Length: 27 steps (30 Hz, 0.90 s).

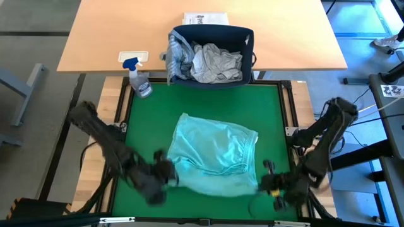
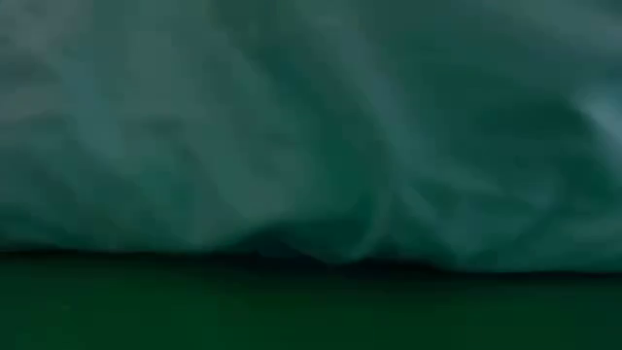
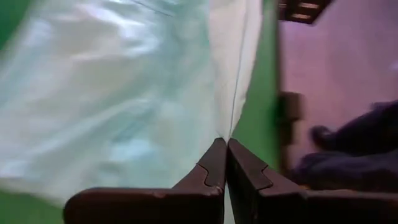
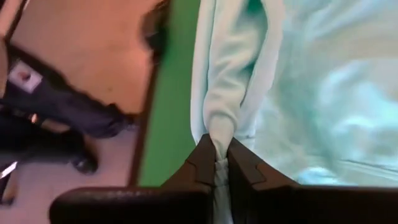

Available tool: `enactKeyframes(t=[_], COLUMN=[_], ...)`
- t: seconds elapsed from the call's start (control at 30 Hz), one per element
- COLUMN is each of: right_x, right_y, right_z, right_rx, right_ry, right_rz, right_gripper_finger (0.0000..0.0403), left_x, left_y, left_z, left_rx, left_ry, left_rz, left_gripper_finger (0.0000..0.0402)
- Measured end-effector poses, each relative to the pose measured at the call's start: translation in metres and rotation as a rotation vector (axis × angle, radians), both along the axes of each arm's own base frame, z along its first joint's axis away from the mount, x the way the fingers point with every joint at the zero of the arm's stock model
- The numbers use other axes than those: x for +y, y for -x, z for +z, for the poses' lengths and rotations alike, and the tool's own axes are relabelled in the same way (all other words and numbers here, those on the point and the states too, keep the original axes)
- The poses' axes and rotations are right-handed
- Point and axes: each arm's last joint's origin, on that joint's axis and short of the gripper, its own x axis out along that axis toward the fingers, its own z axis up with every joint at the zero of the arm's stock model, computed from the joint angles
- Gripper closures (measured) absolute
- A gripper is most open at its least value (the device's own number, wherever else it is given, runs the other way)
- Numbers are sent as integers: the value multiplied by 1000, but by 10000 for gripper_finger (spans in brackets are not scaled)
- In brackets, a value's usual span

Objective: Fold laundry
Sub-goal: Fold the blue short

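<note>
Garment [image 1: 214, 154], mint-teal, is lying spread on the green counter [image 1: 265, 107] below the basket [image 1: 211, 53]. I am seeing the left tool [image 3: 225, 155] and right tool [image 4: 217, 152] each clamping closed on a near corner.

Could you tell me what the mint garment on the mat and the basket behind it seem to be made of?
Mint garment: thin, soft fabric with a slight sheen, judging by its fine wrinkles and bright highlights. Basket: apparently dark cloth; its walls look soft and slightly bowed, though the weave is too small to tell.
</note>
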Motion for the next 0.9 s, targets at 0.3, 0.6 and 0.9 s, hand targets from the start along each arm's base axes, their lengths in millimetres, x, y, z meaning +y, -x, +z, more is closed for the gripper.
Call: enactKeyframes(t=[0.3, 0.6, 0.9], right_x=[-90, -156, -201], right_y=[-16, -33, -29], right_z=[30, -18, -75], right_rx=[9, 123, 187], right_ry=[-73, 18, 64], right_rz=[-317, -621, -862], right_gripper_finger=[391, 389, 389], left_x=[133, 213, 250], left_y=[21, 15, 8], left_z=[13, -48, -110], left_rx=[66, 122, -38], left_ry=[-228, -299, -386], left_rz=[27, 29, 110], left_gripper_finger=[401, 401, 401])
